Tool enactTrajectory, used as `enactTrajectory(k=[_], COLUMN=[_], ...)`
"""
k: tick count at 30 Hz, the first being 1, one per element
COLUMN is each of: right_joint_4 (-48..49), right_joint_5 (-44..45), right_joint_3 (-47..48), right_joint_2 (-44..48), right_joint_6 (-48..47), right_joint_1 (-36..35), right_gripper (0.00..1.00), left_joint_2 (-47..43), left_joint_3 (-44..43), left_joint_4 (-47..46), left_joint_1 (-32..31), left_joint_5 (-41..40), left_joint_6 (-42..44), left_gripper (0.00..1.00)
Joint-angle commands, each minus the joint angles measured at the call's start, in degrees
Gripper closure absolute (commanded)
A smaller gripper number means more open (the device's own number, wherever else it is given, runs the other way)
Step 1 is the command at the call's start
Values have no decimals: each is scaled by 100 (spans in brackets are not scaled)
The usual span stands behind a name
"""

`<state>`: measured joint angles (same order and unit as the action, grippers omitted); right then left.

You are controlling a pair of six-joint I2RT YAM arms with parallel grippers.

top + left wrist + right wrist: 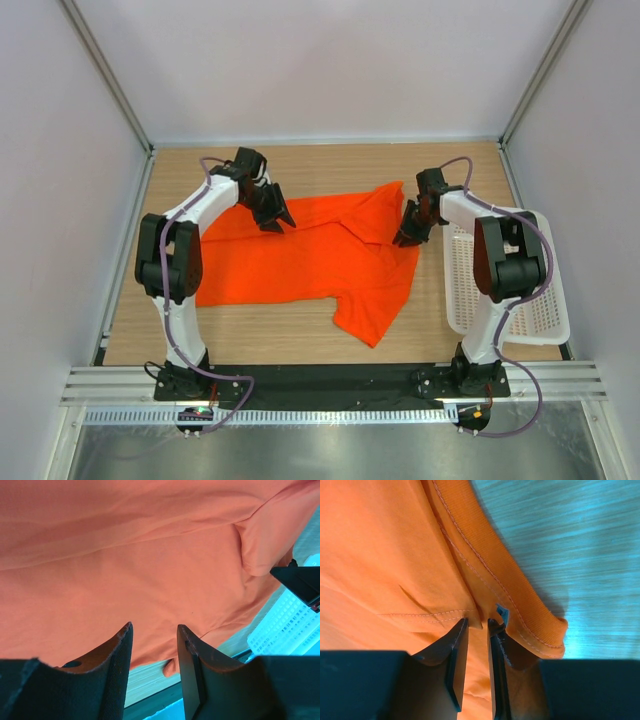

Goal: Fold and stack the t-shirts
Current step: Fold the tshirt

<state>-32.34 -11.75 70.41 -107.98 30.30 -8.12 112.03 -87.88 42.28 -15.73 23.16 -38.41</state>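
Top view's bright and evenly lit from overhead, just soft little shadows under the arms (170,262) on the tabletop (280,332), and the walls (300,60) look kinda washed out. Wrist cams have a weird teal cast on the wood; the t-shirt (150,555) glows oversaturated, the left tool (154,626) and right tool (478,621) are dark and soft up close, though the collar stitching (485,571) is crisp.

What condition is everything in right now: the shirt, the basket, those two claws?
T-shirt: partly folded, far side turned in over the body.
Basket: upright, looks empty.
Left gripper: open, over the t-shirt's far edge.
Right gripper: jaws nearly together at the t-shirt's edge; grip unclear.
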Motion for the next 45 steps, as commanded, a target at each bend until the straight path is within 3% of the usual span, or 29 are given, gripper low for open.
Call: enactTrajectory(k=[1,5,8,13,16,25,31,34,37,38,39,41,45], right_joint_4=[184,254,351,859,1815,3733,3848,3858,3309,2860,2134,1531,975], right_joint_5=[-56,-135,-248,-855,-987,-532,-398,-372,-644,-705,-732,-593,-100], right_joint_3=[271,315,289,271,298,517,1141,1413,1930,2159,2587,2828,2391], right_joint_2=[-56,-83,-12,216,164,-530,-1294,-1549,-1725,-1743,-1717,-1411,-629], right_joint_6=[54,151,317,1651,2899,5298,5697,5662,5093,4325,3900,2708,1281], right_joint_1=[21,21,21,109,117,276,276,285,293,293,267,267,206], right_gripper=[72,82,99,99,99,99,99,99,82,70,65,57,51], left_joint_2=[-207,-252,-287,-322,-296,-348,-489,-515,-524,-515,-498,-480,-393], left_joint_3=[51,121,139,113,121,420,771,851,834,790,755,658,579], left_joint_4=[17,17,17,17,17,-159,-299,-335,-326,-308,-308,-238,-168], left_joint_1=[-1,-1,-9,-1,-1,-9,-9,-9,-1,-1,8,8,17], left_joint_5=[40,31,31,40,75,145,145,163,172,180,180,189,180], left_joint_6=[106,106,106,97,71,62,80,88,115,132,141,185,238], left_gripper=[58,58,58,58,58,59,59,59,59,59,59,59,59])
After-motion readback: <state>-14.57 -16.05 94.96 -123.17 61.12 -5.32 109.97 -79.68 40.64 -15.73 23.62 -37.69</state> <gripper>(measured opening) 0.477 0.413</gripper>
